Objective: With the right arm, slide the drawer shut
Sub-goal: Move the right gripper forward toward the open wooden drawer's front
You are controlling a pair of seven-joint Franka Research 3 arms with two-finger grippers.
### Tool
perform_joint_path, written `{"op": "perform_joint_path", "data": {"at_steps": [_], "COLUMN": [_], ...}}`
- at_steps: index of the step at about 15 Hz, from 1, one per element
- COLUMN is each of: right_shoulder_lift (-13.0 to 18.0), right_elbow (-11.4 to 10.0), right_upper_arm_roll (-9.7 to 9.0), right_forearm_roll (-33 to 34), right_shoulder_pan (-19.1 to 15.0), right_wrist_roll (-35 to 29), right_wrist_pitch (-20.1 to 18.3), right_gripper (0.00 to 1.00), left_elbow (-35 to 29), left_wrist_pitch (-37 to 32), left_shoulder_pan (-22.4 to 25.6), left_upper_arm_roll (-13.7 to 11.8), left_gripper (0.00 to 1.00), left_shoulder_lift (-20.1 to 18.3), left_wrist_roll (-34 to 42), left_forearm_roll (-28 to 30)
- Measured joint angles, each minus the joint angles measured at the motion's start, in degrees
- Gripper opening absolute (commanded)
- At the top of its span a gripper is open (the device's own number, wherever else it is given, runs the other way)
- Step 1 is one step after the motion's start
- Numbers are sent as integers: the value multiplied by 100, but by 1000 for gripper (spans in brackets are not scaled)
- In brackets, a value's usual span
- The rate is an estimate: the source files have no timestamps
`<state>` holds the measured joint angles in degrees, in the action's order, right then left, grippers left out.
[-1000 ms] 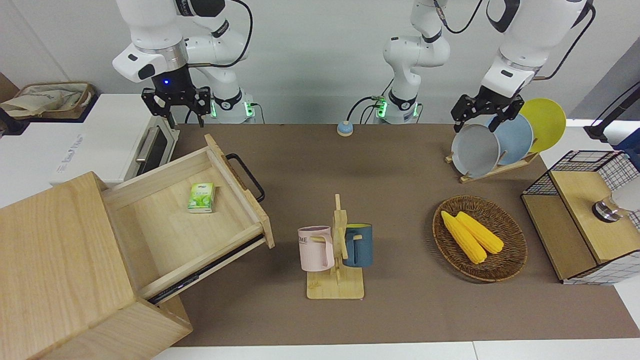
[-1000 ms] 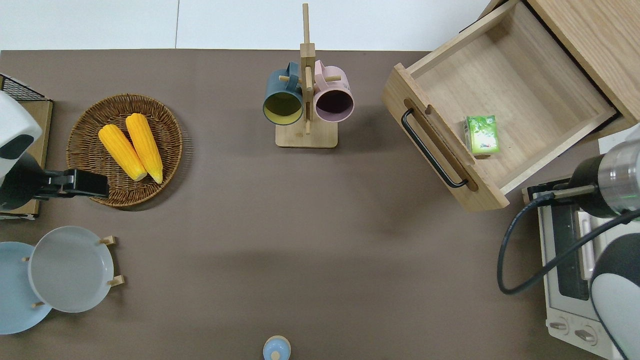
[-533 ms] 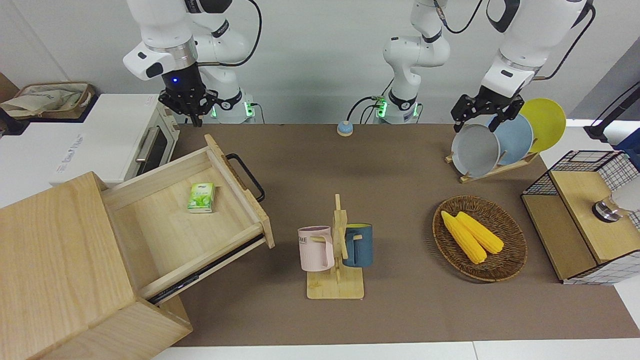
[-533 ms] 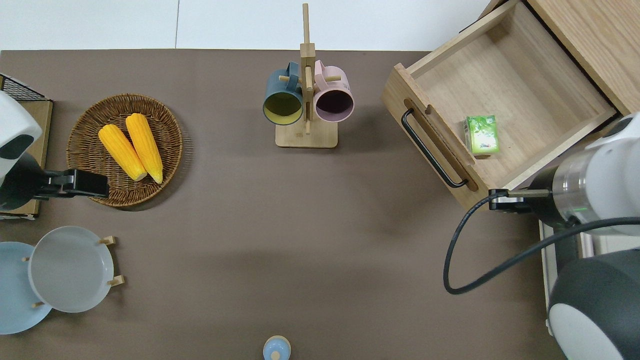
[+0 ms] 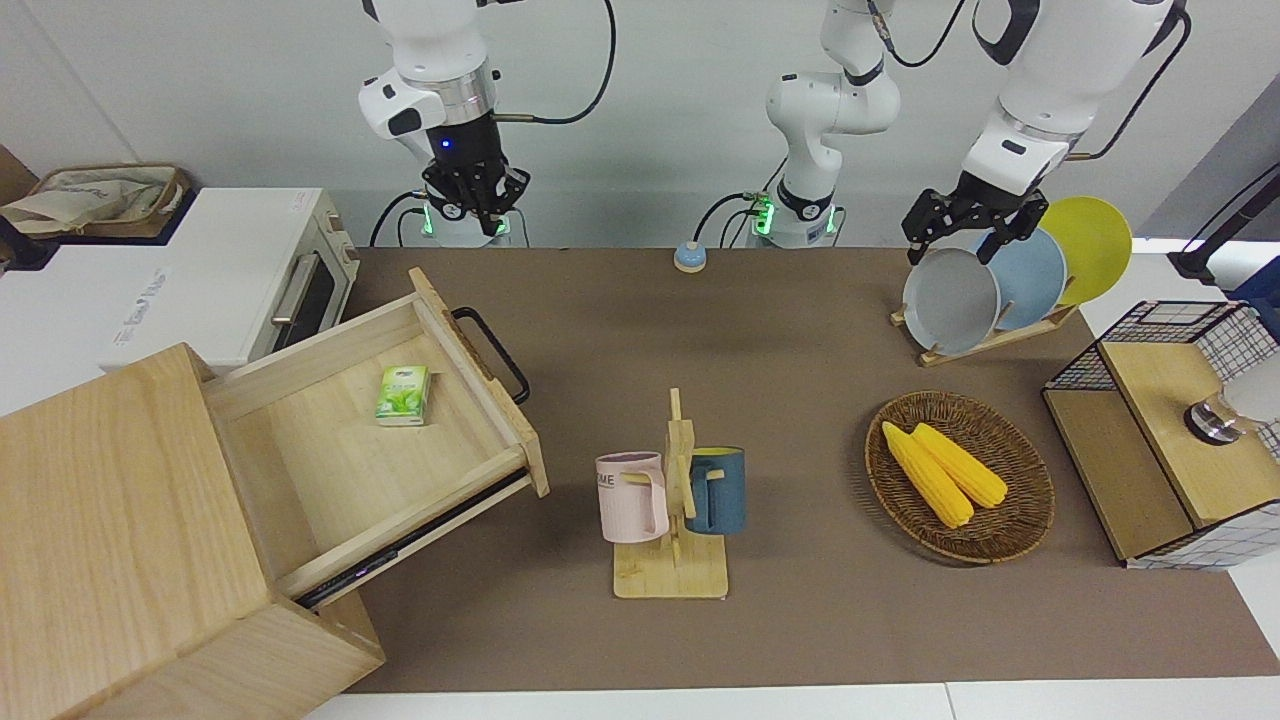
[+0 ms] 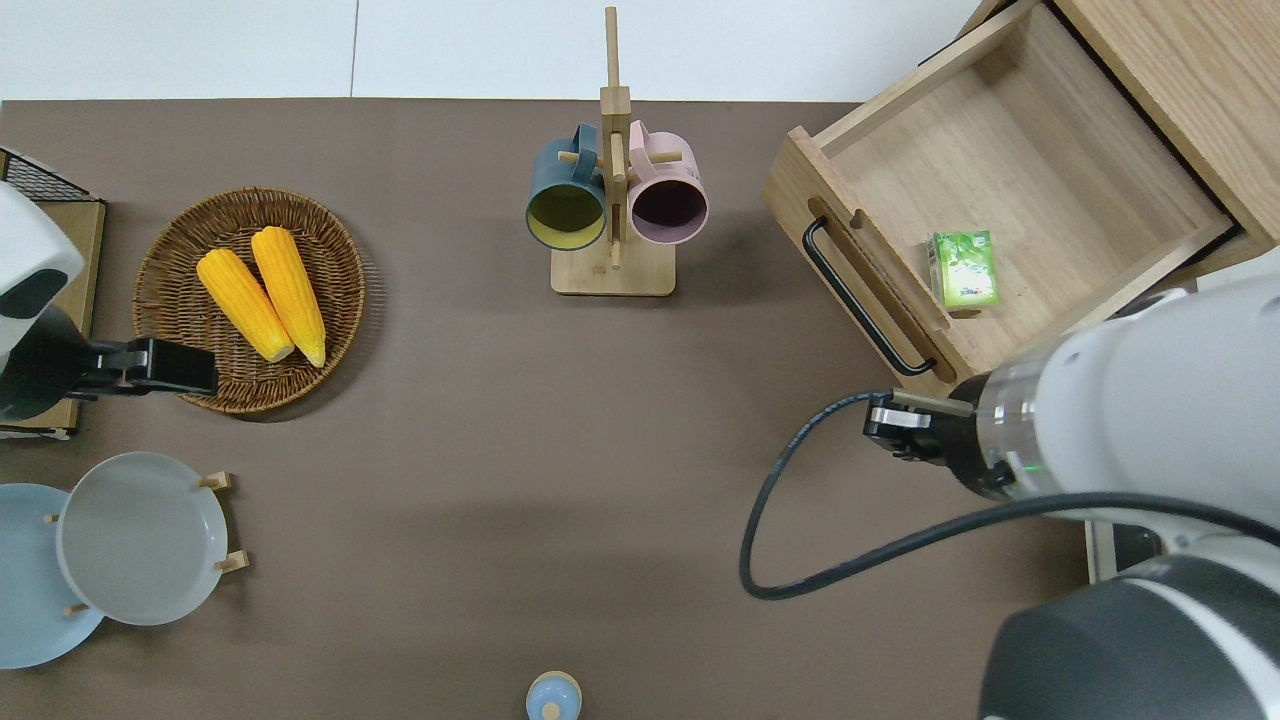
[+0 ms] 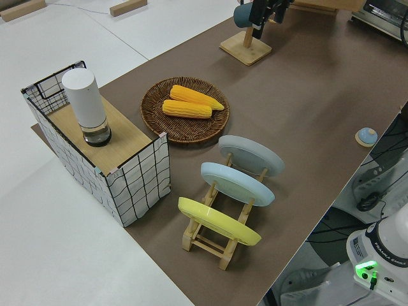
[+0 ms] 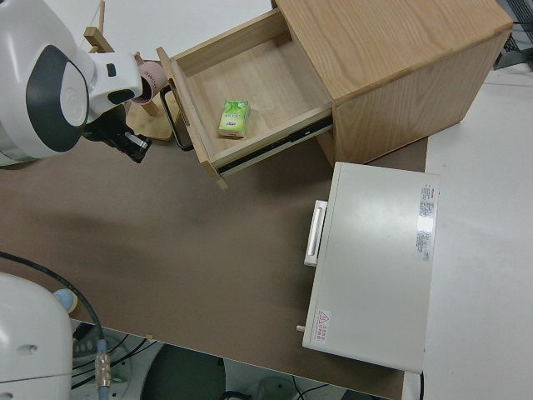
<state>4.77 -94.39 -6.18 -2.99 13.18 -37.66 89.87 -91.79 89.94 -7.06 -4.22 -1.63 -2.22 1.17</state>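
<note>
Right hand (image 5: 478, 205) has moved from above the oven toward the table's middle.
It hangs over bare table (image 6: 620, 420), fingers narrow; farther out, the drawer (image 6: 1010, 190) stands open holding a green packet (image 6: 964, 268); left arm parked.

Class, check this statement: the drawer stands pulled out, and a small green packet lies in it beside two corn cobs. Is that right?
Not quite. The drawer does stand pulled out, and the small green packet lies in it, but alone. The two corn cobs lie in the wicker basket toward the left arm's end of the table. The overhead view shows it.
</note>
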Motion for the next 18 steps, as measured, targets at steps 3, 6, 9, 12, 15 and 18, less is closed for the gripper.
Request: {"op": "perform_joint_path", "data": {"at_steps": [3,6,9,12,15,18], "right_shoulder_lift": [-20,-127,-303,-507,-671,-770], "right_elbow": [0,-2,-5,-20,-53,-183], "right_upper_arm_roll": [-289,-449,-469,-476,-476,-464], "right_forearm_roll": [-57,-74,-76,-76,-75,-73], "right_shoulder_pan": [62,117,214,313,352,352], "right_wrist_roll": [-930,-2017,-2975,-3487,-3638,-3651], "right_wrist_pitch": [168,467,690,866,1000,1191], "right_gripper": [0,0,0,0,0,0], "left_elbow": [0,0,0,0,0,0], "left_wrist_pitch": [0,0,0,0,0,0], "left_shoulder_pan": [0,0,0,0,0,0], "left_upper_arm_roll": [0,0,0,0,0,0], "left_gripper": [998,998,995,998,995,995], "left_shoulder_lift": [0,0,0,0,0,0], "left_wrist_roll": [0,0,0,0,0,0], "left_forearm_roll": [0,0,0,0,0,0]}}
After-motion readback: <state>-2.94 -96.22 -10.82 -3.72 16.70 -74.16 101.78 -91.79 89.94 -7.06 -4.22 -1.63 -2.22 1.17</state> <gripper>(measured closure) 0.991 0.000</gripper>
